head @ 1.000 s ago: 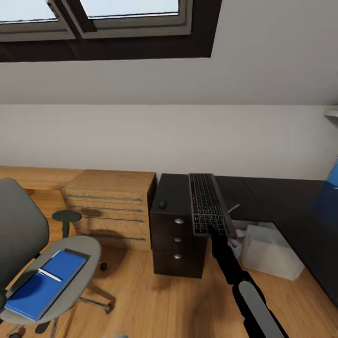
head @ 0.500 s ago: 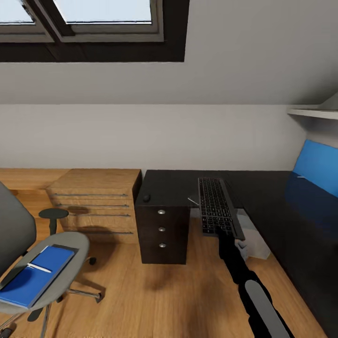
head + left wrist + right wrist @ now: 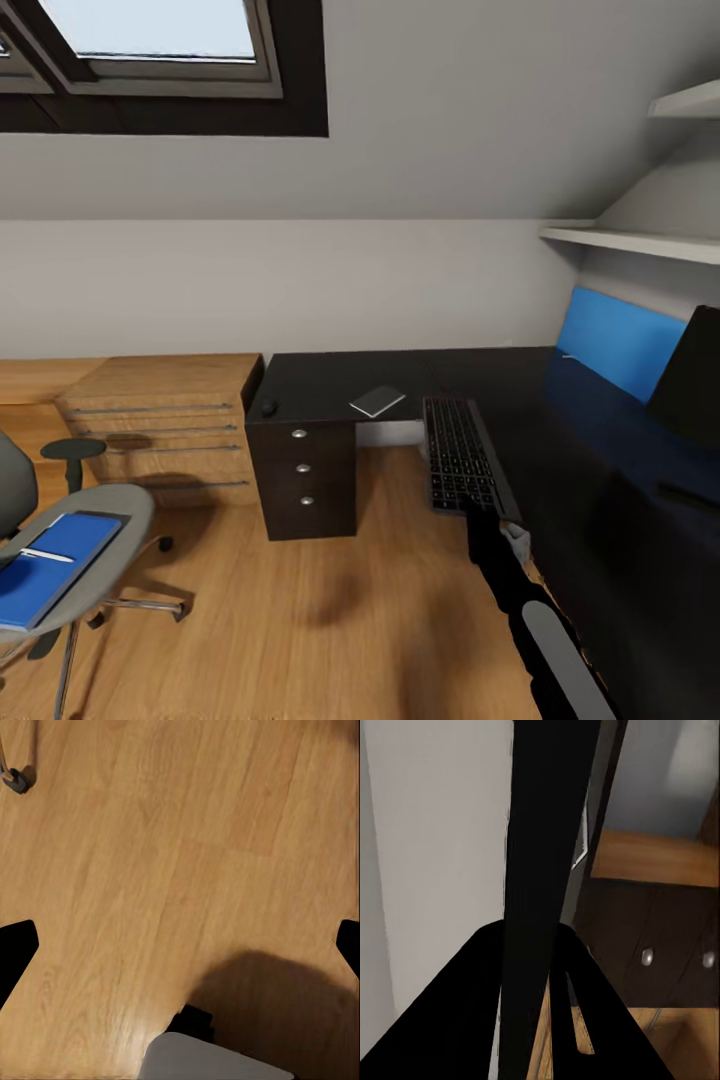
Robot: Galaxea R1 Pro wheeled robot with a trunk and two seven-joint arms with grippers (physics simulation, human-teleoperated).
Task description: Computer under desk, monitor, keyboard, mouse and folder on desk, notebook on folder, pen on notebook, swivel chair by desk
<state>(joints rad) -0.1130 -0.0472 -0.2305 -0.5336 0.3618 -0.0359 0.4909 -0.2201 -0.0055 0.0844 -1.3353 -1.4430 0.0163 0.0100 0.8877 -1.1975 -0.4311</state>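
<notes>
My right gripper is shut on the near end of the black keyboard, held flat in the air in front of the black desk. In the right wrist view the keyboard stands edge-on between my fingers. On the desk lie the dark notebook and the small black mouse. The black monitor stands at the far right. On the grey swivel chair lies the blue folder with the white pen on it. My left gripper hangs open over bare floor.
A low wooden drawer cabinet stands left of the desk's black drawer unit. A blue back panel and white wall shelves line the right side. Wooden floor lies open between chair and desk. A chair caster sits nearby.
The head camera has swung right, so the whole scene slid left; the monitor, shelves and notebook have come into view. My right gripper still holds the keyboard.
</notes>
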